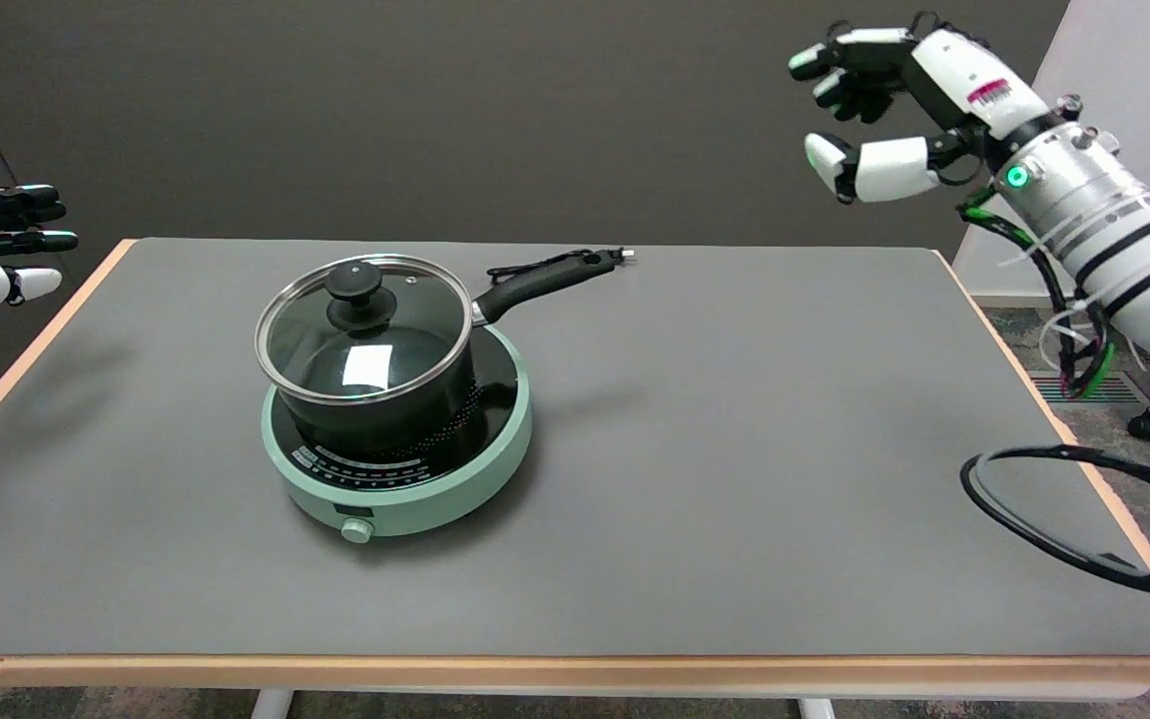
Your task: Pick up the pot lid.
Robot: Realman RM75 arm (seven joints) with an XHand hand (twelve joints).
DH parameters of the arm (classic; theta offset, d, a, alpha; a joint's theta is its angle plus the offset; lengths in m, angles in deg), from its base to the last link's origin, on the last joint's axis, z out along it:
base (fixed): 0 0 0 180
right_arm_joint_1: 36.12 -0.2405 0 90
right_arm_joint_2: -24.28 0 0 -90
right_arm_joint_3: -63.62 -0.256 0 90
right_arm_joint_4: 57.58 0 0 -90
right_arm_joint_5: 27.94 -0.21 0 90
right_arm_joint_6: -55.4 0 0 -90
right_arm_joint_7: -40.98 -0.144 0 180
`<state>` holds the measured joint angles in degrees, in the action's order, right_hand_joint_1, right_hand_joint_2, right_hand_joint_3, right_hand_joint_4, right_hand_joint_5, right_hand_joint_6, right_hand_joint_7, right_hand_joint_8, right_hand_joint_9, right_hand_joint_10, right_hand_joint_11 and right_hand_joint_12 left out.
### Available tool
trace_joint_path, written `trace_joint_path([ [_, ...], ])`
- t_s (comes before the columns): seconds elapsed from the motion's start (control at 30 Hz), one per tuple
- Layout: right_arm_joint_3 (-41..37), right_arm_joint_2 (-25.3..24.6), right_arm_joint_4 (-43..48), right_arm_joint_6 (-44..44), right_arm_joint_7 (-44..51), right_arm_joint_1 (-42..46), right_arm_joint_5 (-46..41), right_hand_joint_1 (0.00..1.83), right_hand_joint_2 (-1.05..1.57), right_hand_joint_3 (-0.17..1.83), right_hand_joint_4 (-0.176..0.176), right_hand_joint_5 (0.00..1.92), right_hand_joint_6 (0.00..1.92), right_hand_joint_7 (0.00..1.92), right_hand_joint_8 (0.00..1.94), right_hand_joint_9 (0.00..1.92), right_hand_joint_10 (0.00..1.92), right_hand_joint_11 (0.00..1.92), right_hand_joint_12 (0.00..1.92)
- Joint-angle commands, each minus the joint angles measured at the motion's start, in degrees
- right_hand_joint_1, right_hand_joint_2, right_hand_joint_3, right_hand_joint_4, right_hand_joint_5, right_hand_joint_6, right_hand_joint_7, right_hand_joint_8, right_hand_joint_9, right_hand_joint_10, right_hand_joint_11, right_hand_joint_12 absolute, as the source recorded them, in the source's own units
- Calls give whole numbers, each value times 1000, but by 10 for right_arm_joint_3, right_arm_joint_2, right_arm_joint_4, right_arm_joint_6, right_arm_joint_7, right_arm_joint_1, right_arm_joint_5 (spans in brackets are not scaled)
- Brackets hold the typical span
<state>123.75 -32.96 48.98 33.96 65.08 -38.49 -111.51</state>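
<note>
Sitting on a black pot over a green hob left of the table's centre, pot lid, knob up, untouched; right hand raised well apart at upper right, fingers spread, empty; approach stage, next a reach leftward and down onto the knob.

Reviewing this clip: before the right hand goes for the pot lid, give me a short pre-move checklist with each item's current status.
1. Lid seated on the pot: ok, its rim sits level on the pot.
2. Knob exposed for a grasp from above: ok, nothing covers it.
3. Right hand free: ok, fingers apart, holding nothing.
4. Hand lined up over the knob: not ok, it hangs high above the table's far right corner, well to the side of the pot.
5. Path across the table to the pot: ok, nothing stands between.
6. Cable loop at the right edge clear of the arm: cannot tell.
</note>
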Motion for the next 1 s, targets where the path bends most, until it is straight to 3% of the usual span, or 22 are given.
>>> trace_joint_path([
  [0.03, 165, 29, -5, -30, 87, -164, -100, 841, 585, 938, 149, 537, 238, 759, 274, 759, 597, 592, 1227],
  [0.3, 360, -10, -82, 16, 119, -301, -80, 821, 561, 947, 146, 490, 208, 718, 246, 731, 542, 581, 1210],
  [0.57, 468, -80, -165, 29, 120, -375, -23, 742, 562, 911, 152, 488, 211, 704, 243, 726, 507, 579, 1201],
  [1.0, 651, -113, -227, 29, 120, -490, -24, 702, 545, 923, 161, 499, 218, 670, 216, 693, 475, 562, 1147],
])
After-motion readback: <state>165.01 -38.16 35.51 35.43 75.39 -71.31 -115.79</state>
